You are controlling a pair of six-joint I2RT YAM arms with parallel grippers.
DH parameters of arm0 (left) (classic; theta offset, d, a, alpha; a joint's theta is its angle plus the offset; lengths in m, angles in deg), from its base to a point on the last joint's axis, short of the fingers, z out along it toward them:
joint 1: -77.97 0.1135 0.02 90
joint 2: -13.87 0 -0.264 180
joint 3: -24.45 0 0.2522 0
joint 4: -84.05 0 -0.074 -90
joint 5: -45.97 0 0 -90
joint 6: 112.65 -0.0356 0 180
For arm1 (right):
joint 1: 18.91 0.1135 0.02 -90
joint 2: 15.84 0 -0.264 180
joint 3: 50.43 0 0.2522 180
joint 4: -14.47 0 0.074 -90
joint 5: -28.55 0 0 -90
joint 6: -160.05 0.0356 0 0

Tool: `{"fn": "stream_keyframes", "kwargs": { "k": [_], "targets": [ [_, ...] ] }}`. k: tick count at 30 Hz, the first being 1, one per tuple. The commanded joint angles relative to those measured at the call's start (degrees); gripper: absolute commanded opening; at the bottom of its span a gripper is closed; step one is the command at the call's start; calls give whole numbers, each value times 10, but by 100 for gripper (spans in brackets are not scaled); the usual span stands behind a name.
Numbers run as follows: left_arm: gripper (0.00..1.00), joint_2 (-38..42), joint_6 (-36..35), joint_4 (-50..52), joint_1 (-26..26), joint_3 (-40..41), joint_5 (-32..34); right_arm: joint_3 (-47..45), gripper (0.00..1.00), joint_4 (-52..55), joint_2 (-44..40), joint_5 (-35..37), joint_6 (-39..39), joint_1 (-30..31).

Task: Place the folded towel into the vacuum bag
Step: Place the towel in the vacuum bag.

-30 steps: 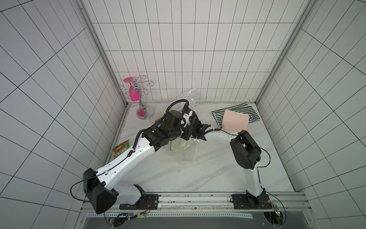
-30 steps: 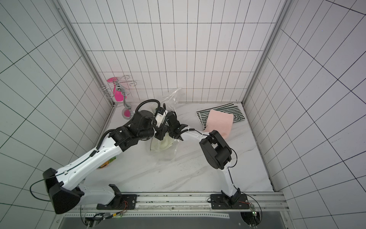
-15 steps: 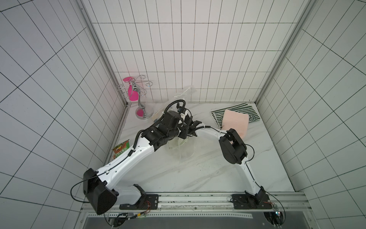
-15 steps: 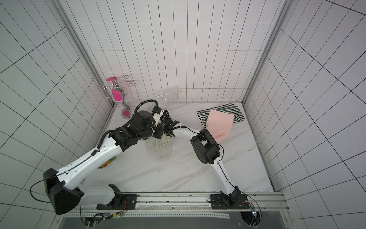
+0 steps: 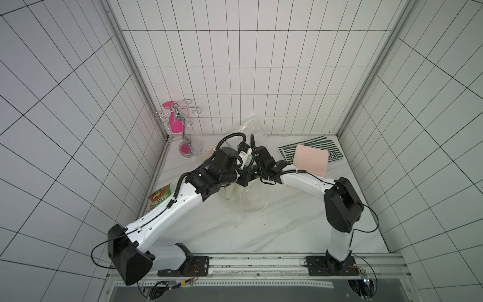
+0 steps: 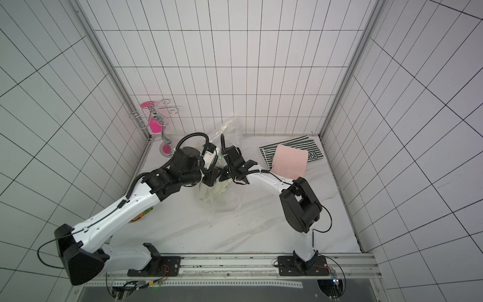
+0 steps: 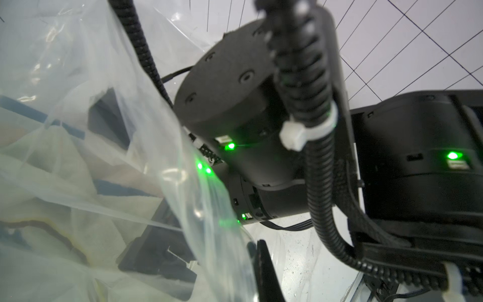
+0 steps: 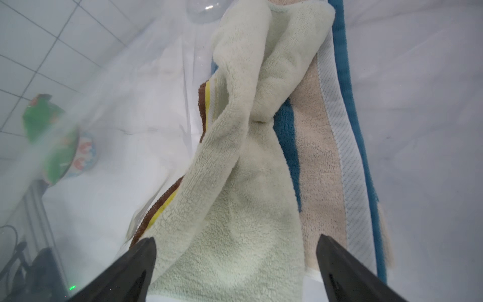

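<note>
Overhead view of a small cell w/ white tiled walls (image 5: 235, 91) on 3 sides and a white, grey-veined marble-look counter (image 5: 261, 230), lightly speckled w/ dark crumbs; a metal rail (image 5: 261, 261) runs along the 6 o'clock edge and carries both arm bases, at approx. 7 and 5 o'clock. Both arms reach in to meet just past centre, toward 12 o'clock, over the vacuum bag (image 5: 252, 205), a clear crinkly sack whose upper part rises toward the back wall. The cream fleece towel (image 8: 243, 146), w/ a brown-and-yellow edge stripe, lies crumpled inside the bag, touching a beige cloth w/ blue bands (image 8: 321, 157); in both top views it shows pale through the film (image 6: 218, 189). Right gripper (image 8: 236, 238): jaws spread wide, one on each side of the towel's near end, not squeezing it. Left gripper (image 7: 257, 248): jaws closed, w/ the bag's film (image 7: 78, 78) seeming pinched there. At approx. 1 o'clock a folded pink towel (image 5: 311, 163) sits on a green-and-white striped cloth (image 5: 313, 141). At 11 o'clock, in the corner, a chrome wire stand (image 5: 190, 151) holds a pink item. At 9 o'clock, against the side wall, lies a green-and-orange snack packet (image 5: 159, 200).
</note>
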Motion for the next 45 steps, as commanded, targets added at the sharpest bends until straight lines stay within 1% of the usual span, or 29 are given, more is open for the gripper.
{"fn": "stream_keyframes", "kwargs": {
  "k": [1,2,4,6,7,9,13,17,19,22,27,28,29,30,31,32,33,36,40,43,45],
  "targets": [
    [0,24,2,-11,-16,-8,-35,-82,91,12,-45,-3,34,-3],
    [0,29,4,-11,-18,-5,-41,-107,85,-3,-60,1,51,-3],
    [0,40,14,-24,-21,11,-58,-164,72,-44,-89,6,111,-3],
    [0,44,29,-39,-24,34,-71,-212,64,-99,-107,10,158,-3],
    [0,42,30,-40,-29,42,-66,-228,63,-112,-113,20,179,-4],
    [0,37,29,-33,-39,53,-50,-249,66,-132,-119,36,206,-2],
    [0,41,33,-26,-46,61,-44,-279,65,-186,-109,3,262,6],
    [0,42,34,-24,-46,62,-41,-302,58,-253,-76,-30,306,26],
    [0,40,38,-25,-50,62,-42,-304,49,-285,-54,-41,322,31],
    [0,34,36,-24,-61,61,-35,-293,43,-294,-47,-45,323,30],
    [0,32,31,-16,-66,58,-28,-253,41,-231,-44,-35,305,29],
    [0,31,30,-16,-66,57,-28,-246,39,-215,-38,-32,304,28],
    [0,31,29,-14,-66,54,-27,-244,31,-206,-33,-27,304,27],
    [0,31,28,-13,-66,54,-26,-246,18,-203,-31,-21,307,26],
    [0,31,28,-12,-66,53,-26,-248,8,-202,-33,-18,307,24],
    [0,33,27,-11,-66,54,-25,-247,3,-199,-36,-16,304,24],
    [0,33,27,-10,-66,55,-23,-241,0,-187,-42,-14,293,23],
    [0,35,23,-3,-66,57,-20,-220,0,-142,-77,8,242,22],
    [0,40,22,4,-66,56,-22,-215,0,-113,-148,75,163,22],
    [0,43,23,5,-67,51,-24,-238,0,-132,-185,115,122,21],
    [0,44,24,5,-67,49,-25,-252,0,-139,-187,130,112,19]
  ]
}}
